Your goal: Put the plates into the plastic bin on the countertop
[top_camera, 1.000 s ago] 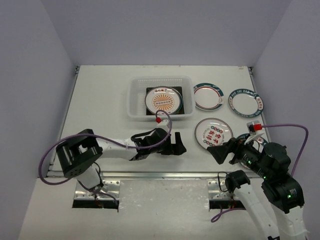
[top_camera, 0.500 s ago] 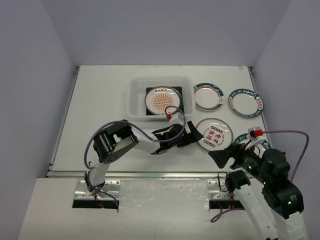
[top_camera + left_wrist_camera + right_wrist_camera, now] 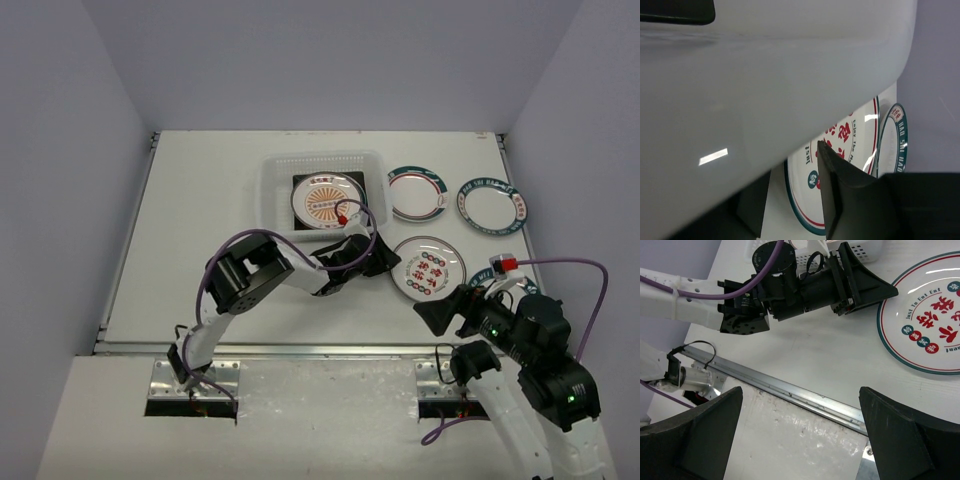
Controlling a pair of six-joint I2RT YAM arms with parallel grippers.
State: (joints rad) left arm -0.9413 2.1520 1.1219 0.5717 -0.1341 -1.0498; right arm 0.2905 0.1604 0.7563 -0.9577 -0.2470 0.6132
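The plastic bin (image 3: 270, 195) stands at the back middle of the countertop (image 3: 200, 260). It holds a round plate with an orange sunburst (image 3: 325, 200) on a square dark-rimmed plate (image 3: 300, 222). Four round plates lie to its right: a red-patterned one (image 3: 428, 268), a red-and-teal-rimmed one (image 3: 415, 193) and two teal-rimmed ones (image 3: 490, 205). My left gripper (image 3: 385, 260) is partly closed and empty beside the bin's front right corner, pointing at the red-patterned plate (image 3: 860, 130). A blurred white surface (image 3: 765, 75), apparently the bin's wall, fills the left wrist view. My right gripper (image 3: 430, 315) is open and empty above the front edge.
The metal front edge (image 3: 790, 390) runs under my right gripper (image 3: 801, 390). The left arm and its purple cable (image 3: 715, 292) stretch across the counter's near middle. The red-patterned plate (image 3: 935, 315) lies just right of the left gripper (image 3: 880, 287). Grey walls enclose the counter.
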